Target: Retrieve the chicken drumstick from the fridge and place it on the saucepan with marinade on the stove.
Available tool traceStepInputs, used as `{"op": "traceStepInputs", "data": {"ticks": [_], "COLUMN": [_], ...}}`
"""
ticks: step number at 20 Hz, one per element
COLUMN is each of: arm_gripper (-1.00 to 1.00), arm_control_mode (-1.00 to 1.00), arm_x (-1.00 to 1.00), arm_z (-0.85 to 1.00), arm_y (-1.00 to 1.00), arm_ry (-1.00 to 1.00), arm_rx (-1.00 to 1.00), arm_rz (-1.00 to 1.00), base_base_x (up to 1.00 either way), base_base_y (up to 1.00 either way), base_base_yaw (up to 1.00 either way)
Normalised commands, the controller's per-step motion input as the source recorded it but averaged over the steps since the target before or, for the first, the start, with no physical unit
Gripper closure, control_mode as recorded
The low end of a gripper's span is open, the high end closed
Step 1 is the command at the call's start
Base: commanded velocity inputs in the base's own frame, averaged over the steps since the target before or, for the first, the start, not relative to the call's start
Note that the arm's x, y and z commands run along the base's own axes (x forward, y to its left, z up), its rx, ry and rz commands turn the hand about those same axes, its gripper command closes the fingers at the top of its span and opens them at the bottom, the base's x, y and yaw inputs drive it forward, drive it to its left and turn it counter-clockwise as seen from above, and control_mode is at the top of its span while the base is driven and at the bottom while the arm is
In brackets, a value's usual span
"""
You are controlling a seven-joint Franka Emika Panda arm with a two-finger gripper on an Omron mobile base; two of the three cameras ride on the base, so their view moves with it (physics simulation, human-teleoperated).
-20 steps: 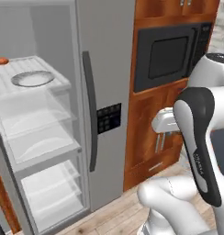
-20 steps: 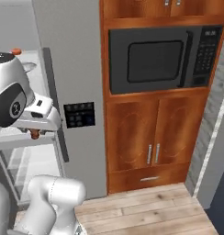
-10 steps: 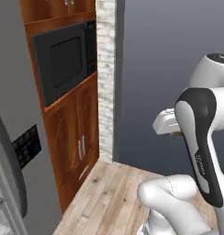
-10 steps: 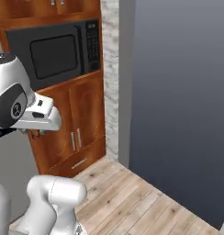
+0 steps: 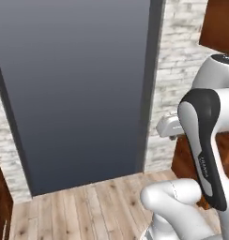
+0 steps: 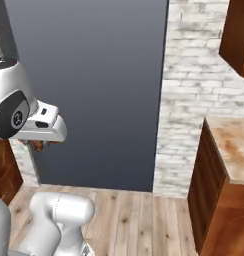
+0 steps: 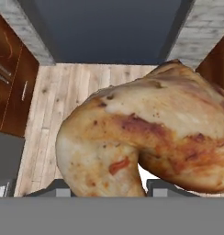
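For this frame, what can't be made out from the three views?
- Fingertips: in the hand view they show either side of the chicken drumstick, but the contact itself is hidden.
- Gripper: in the right base view the white hand blocks it; just a brown bit of the drumstick shows beneath.
- Wooden counter: cut off by the right base view's right edge.
- Dark doorway: what lies beyond it is a featureless grey.

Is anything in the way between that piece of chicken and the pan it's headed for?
Can't say: the chicken drumstick sits in the gripper, but neither pan nor stove is in sight, just a dark doorway, brick wall and wood floor.
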Motion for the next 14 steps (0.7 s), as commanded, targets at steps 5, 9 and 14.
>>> {"op": "traceStepInputs", "data": {"ticks": [5,9,14], "arm_gripper": [1.0,1.0,1.0], "arm_control_mode": [1.0,1.0,1.0], "arm_x": [0.0,0.0,0.0], "arm_z": [0.0,0.0,0.0], "arm_y": [0.0,0.0,0.0], "arm_ry": [0.0,0.0,0.0], "arm_rx": [0.0,0.0,0.0], "arm_rz": [0.0,0.0,0.0], "base_base_x": [0.0,0.0,0.04], "base_base_y": [0.0,-0.01,-0.07], "base_base_yaw": [-1.0,-0.94,-0.86]}}
